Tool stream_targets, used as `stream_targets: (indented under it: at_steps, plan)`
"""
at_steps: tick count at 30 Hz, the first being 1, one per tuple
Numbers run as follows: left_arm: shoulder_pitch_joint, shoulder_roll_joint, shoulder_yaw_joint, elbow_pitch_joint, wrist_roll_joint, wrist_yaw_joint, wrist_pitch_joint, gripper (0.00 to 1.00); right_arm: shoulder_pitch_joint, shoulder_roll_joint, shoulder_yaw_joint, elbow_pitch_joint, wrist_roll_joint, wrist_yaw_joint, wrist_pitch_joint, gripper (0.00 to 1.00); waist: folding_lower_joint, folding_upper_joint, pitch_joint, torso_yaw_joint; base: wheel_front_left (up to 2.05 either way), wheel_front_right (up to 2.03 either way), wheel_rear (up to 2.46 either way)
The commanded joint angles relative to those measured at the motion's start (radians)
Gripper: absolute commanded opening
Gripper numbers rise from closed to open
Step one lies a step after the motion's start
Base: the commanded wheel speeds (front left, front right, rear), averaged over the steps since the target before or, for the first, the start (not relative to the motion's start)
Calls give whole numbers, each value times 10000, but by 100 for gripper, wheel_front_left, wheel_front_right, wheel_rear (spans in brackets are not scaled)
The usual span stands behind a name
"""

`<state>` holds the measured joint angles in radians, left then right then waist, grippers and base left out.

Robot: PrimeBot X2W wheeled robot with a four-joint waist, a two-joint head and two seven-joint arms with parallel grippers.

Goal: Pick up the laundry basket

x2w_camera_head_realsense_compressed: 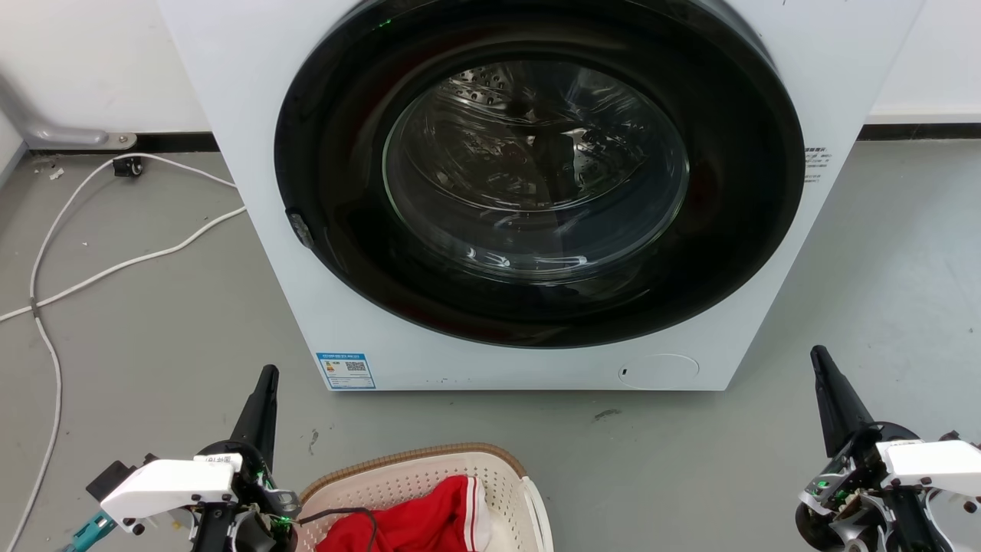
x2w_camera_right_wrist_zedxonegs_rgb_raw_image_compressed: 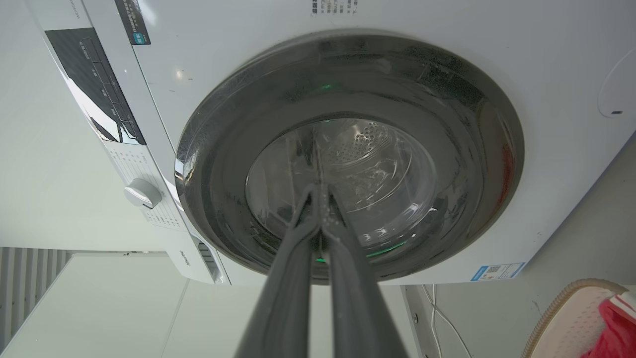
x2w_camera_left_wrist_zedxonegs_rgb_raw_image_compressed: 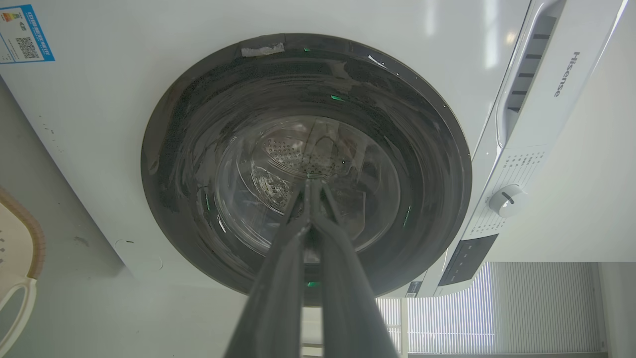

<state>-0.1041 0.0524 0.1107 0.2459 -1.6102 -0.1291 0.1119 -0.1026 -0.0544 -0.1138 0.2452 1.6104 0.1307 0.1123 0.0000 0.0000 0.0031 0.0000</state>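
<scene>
While it sits on the smooth grey floor (x2w_camera_head_realsense_compressed: 153,345), apart from the washing machine's (x2w_camera_head_realsense_compressed: 253,115) front, the laundry basket (x2w_camera_head_realsense_compressed: 498,498) shows an oval cream plastic wall pricked with small diamond holes under a brown braided rim. Crumpled red cloth (x2w_camera_head_realsense_compressed: 429,521) with white stripes lies inside. The left gripper (x2w_camera_head_realsense_compressed: 268,376), just beside the basket's left rim, has its long dark tapered fingers pressed together on nothing. The right gripper (x2w_camera_head_realsense_compressed: 818,354), well apart to the right, does likewise. The machine's round dark glass door (x2w_camera_head_realsense_compressed: 536,176) reveals a perforated steel drum.
</scene>
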Motion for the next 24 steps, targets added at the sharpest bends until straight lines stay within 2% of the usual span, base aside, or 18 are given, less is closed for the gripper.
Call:
stream_targets:
  at_steps: [1,12,13,24]
  plan:
    - [-98,-8,46,8,48,-29,34,0,-122,48,-13,12,-21,0,25,0,0,0,0,0,0,0,0]
    - [-98,-9,49,8,50,-29,38,0,-122,49,-16,12,-25,0,28,0,0,0,0,0,0,0,0]
    - [-2,-2,4,0,2,0,0,100,0,2,-2,0,0,0,2,100,0,0,0,0,0,0,0]
    - [104,-13,-370,-303,93,1,-440,100,249,-9,265,-296,-232,0,-427,100,0,0,10,-14,0,0,0]
